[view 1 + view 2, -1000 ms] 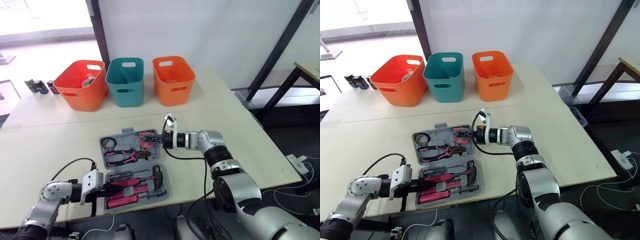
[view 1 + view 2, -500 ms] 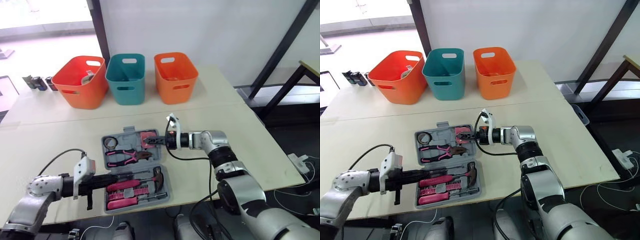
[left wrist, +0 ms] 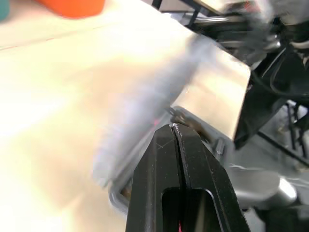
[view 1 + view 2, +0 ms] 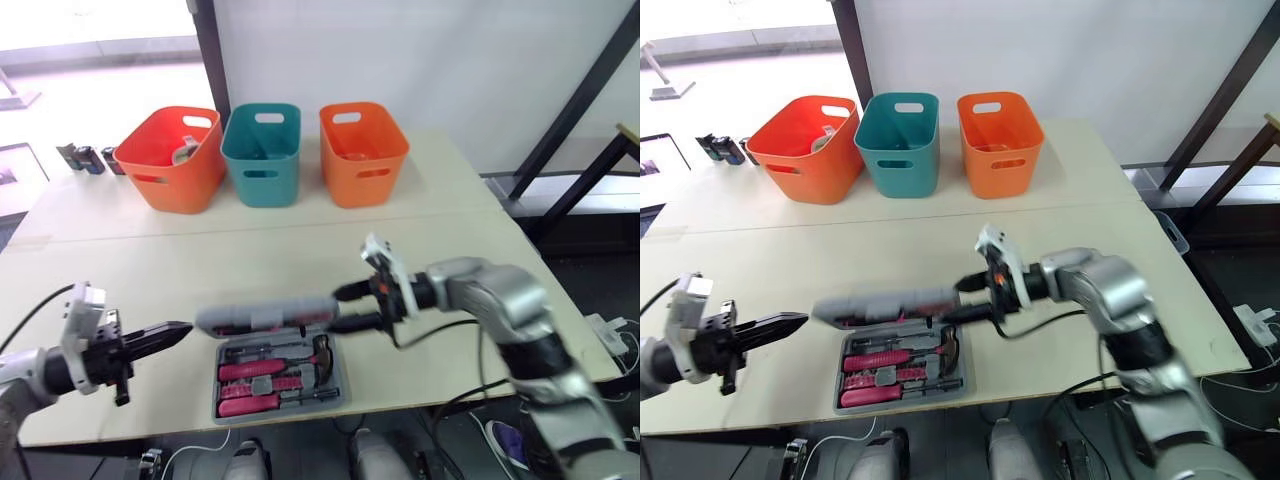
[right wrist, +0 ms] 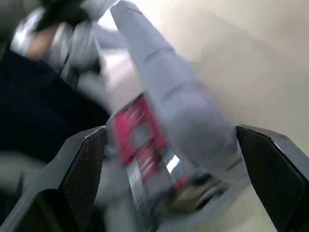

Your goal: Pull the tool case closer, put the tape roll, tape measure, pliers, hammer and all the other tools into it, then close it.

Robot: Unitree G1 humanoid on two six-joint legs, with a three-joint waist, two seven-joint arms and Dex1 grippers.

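Beside the right end effector lies tool case.

- No lettering, brand, number or sign can be read on the tool case, the red-orange bin, the teal bin, the orange bin or the table.

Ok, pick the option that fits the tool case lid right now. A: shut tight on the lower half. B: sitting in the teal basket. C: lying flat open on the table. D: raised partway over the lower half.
D: the lid hangs edge-on above the lower half, whose pink-handled tools show beneath it, with the right gripper at its end.
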